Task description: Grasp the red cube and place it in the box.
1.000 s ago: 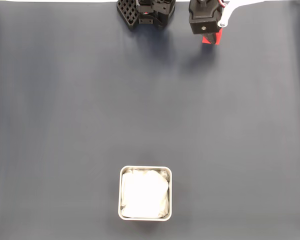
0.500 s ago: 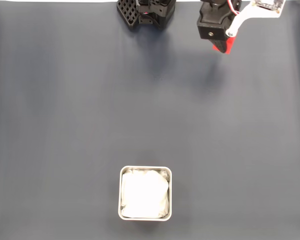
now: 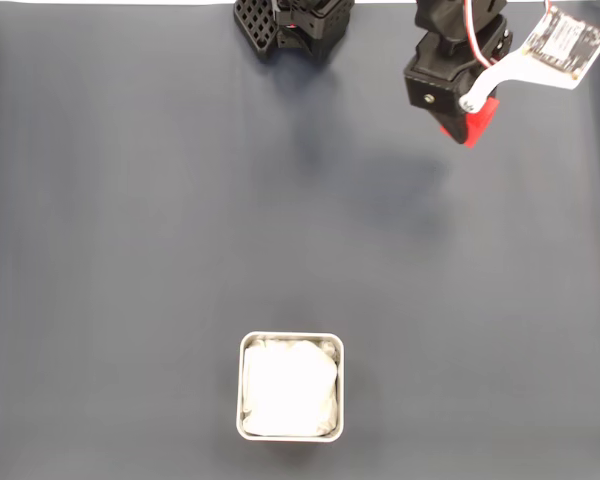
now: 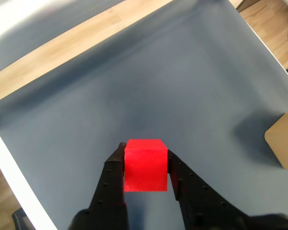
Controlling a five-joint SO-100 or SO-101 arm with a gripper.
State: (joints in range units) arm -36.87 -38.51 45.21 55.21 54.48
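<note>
Red cube point(image 4: 145, 164) clamped between end effector point(image 4: 145, 160) fingers, mostly hidden in fixed view.

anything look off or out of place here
Nothing stands out. The red cube sits squarely between the gripper fingers in the wrist view, and the box stands upright on the dark mat with its white padding inside.

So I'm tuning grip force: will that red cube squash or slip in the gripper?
Probably neither. The red cube keeps sharp, straight edges between the fingers, so it looks rigid. Its matte, flat faces meet the gripper squarely, which suggests little slipping. Being small, it is likely light.
</note>
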